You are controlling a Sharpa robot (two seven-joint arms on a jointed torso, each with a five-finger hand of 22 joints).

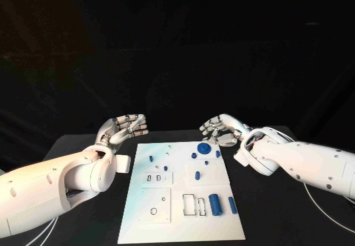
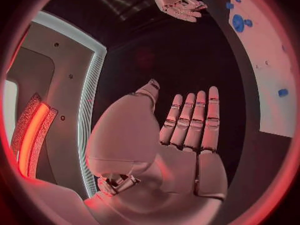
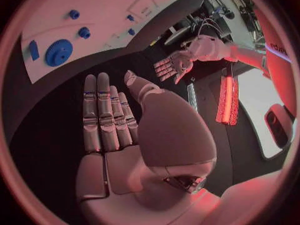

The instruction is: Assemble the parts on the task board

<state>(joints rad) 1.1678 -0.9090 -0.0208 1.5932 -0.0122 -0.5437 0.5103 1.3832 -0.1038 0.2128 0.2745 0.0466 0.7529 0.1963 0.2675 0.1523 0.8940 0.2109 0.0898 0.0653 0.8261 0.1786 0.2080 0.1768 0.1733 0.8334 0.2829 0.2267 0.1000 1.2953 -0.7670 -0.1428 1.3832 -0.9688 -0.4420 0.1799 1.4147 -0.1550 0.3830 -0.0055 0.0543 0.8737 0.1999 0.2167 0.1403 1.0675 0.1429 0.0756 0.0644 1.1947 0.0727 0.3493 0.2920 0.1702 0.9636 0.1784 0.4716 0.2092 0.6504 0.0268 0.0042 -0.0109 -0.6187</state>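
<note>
The white task board (image 1: 166, 215) lies in the middle of the black table. Blue parts sit on it: a round gear-like disc (image 1: 202, 148) near its far edge, a large cylinder (image 1: 214, 204) and a slim pin (image 1: 232, 205) at the near right, and several small pegs (image 1: 197, 175) between. My left hand (image 1: 125, 128) hovers beyond the board's far left corner, fingers straight and together, holding nothing (image 2: 187, 130). My right hand (image 1: 220, 130) hangs over the far right corner near the disc, fingers apart and empty (image 3: 109, 120). The disc (image 3: 58, 52) lies just ahead of its fingertips.
Black table surface (image 1: 281, 215) surrounds the board on both sides. Rectangular and round cut-outs (image 1: 194, 205) mark the board's near half. My right hand (image 2: 178, 2) appears across the board's far edge in the left wrist view.
</note>
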